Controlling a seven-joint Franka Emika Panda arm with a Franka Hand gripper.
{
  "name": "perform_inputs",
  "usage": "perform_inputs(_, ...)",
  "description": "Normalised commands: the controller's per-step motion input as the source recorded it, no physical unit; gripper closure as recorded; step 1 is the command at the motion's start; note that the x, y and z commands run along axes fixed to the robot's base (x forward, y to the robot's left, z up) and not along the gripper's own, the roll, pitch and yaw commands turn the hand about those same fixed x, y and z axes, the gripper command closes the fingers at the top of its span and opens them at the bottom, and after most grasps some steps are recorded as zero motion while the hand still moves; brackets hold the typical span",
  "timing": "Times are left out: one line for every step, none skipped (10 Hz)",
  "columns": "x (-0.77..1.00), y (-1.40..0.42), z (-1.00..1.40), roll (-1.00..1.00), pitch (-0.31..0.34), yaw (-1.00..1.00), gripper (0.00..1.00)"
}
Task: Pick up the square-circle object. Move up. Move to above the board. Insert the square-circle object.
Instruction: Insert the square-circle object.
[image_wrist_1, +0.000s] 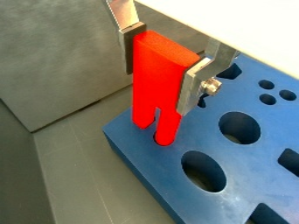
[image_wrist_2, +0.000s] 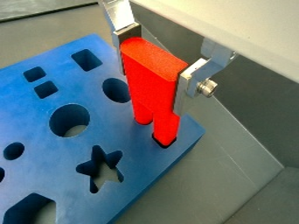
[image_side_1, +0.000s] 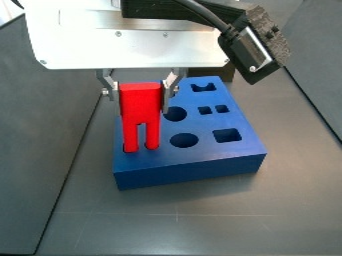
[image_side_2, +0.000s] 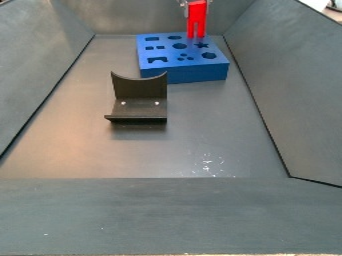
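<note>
The square-circle object (image_wrist_1: 156, 79) is a bright red block with two prongs. It also shows in the wrist view (image_wrist_2: 149, 83) and in both side views (image_side_1: 139, 115) (image_side_2: 195, 18). My gripper (image_wrist_1: 163, 61) is shut on its upper part, silver fingers (image_wrist_1: 194, 83) on either side. The prongs hang just over the corner of the blue board (image_wrist_1: 233, 175), their tips at or barely in its holes. The board with its star, round and square cut-outs shows in the wrist view (image_wrist_2: 70, 131) and in both side views (image_side_1: 201, 140) (image_side_2: 181, 58). The gripper (image_side_1: 136, 88) is above the board's near-left corner in a side view.
A dark olive curved holder (image_side_2: 136, 100) stands on the grey floor in the middle of the bin. Grey sloped walls (image_side_2: 267, 90) enclose the bin. The board sits near the far wall.
</note>
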Motion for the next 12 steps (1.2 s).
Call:
perform_inputs(0.0, 0.0, 0.0, 0.0, 0.0, -0.06, 1.0)
perform_inputs(-0.01, 0.0, 0.0, 0.0, 0.0, -0.05, 1.0)
perform_inputs(-0.04, 0.0, -0.01, 0.0, 0.0, 0.0, 1.0)
perform_inputs(-0.17, -0.01, -0.13, 0.0, -0.086, 0.0, 1.0)
perform_inputs(-0.17, -0.04, -0.19, 0.03, -0.114, 0.0, 1.0)
perform_inputs(-0.16, -0.07, -0.18, 0.05, -0.111, 0.0, 1.0)
perform_inputs(-0.16, -0.05, -0.17, 0.04, -0.109, 0.0, 1.0)
perform_inputs(-0.13, -0.08, -0.11, 0.04, -0.104, 0.0, 1.0)
perform_inputs(0.0, -0.03, 0.07, 0.0, -0.137, 0.0, 1.0)
perform_inputs(-0.01, 0.0, 0.44, -0.07, -0.21, 0.0, 1.0)
perform_inputs(-0.23, 0.0, 0.25, 0.0, -0.186, 0.0, 1.0)
perform_inputs(-0.29, -0.14, 0.0, 0.16, -0.194, 0.0, 1.0)
